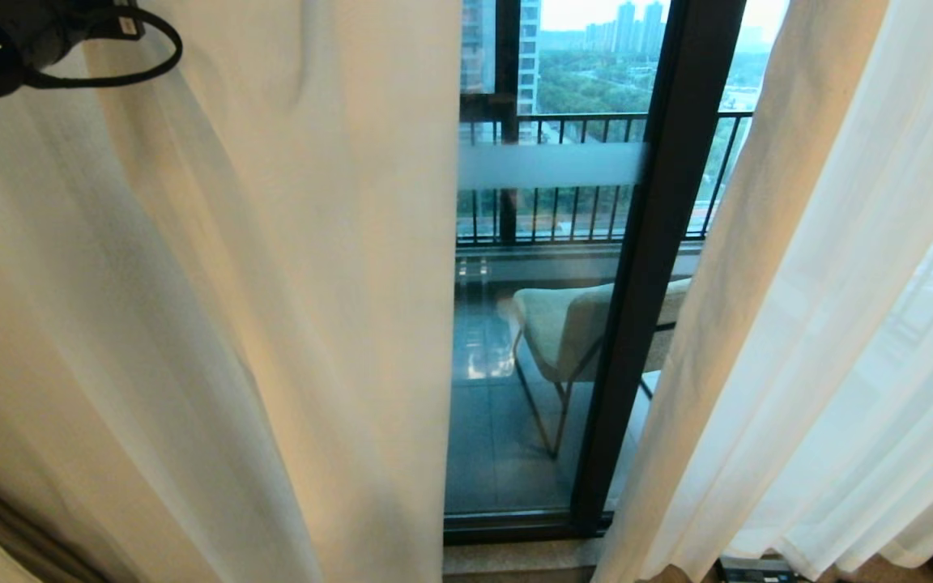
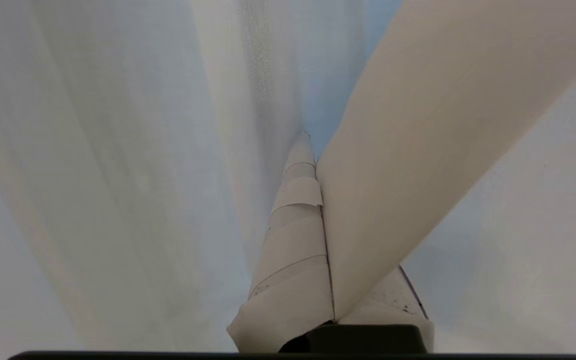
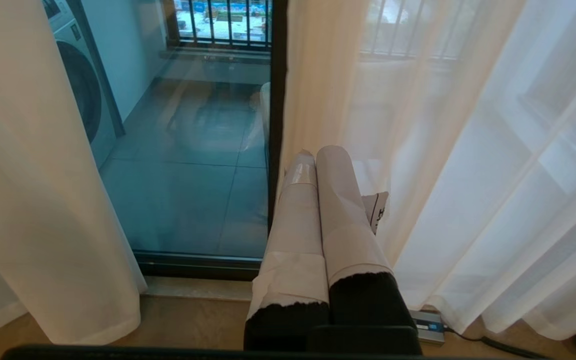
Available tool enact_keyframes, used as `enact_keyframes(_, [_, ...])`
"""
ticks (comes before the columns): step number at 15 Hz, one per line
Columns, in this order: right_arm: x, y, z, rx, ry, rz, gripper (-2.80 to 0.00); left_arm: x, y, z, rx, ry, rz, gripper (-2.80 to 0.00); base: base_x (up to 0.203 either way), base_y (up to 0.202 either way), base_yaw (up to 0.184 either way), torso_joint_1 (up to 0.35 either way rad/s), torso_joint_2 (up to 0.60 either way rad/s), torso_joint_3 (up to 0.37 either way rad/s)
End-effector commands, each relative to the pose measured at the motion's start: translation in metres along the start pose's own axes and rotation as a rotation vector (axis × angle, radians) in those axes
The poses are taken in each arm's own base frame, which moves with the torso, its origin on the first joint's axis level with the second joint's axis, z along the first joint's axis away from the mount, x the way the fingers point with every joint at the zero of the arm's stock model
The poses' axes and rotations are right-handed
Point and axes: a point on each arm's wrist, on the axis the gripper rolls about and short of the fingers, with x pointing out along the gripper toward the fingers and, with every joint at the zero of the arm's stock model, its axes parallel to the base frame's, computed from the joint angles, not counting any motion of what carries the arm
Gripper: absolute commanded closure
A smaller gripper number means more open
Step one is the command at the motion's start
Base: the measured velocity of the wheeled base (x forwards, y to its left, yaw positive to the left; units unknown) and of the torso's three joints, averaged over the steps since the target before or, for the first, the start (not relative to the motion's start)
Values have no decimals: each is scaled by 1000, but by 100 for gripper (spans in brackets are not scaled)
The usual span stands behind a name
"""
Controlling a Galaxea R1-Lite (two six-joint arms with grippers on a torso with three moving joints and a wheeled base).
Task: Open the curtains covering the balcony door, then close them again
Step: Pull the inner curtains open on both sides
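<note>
Left pincer buried in curtains, one finger hidden.

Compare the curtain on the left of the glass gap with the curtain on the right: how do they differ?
The left curtain looks thick, cream and opaque; the right curtain is thin, white and lets light through. The left claw is shut on a fold of the left curtain, while the right claw is shut on nothing near the right curtain. Both hang to the floor beside the balcony door.

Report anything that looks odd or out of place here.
Only one thing: the left curtain is dragged aslant, its fold pinched in the left gripper. The balcony door looks intact.
</note>
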Motion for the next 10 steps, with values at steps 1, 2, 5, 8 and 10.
enact_keyframes(1, [0, 0, 0, -1, 1, 1, 0, 1, 0, -1, 1, 0, 2, 0, 0, 184, -1, 2, 6, -6])
enact_keyframes(2, [0, 0, 0, -1, 1, 1, 0, 1, 1, -1, 2, 0, 4, 0, 0, 187, -4, 2, 2, 7])
enact_keyframes(5, [0, 0, 0, -1, 1, 1, 0, 0, 1, 0, 0, -1, 4, 0, 0, 188, -1, 0, 2, 3])
enact_keyframes(8, [0, 0, 0, -1, 1, 1, 0, 0, 1, 1, 0, -3, 4, 0, 0, 184, -2, 6, 2, 3])
enact_keyframes(10, [0, 0, 0, -1, 1, 1, 0, 0, 1, 1, 0, -3, 4, 0, 0, 191, -3, 4, 3, 3])
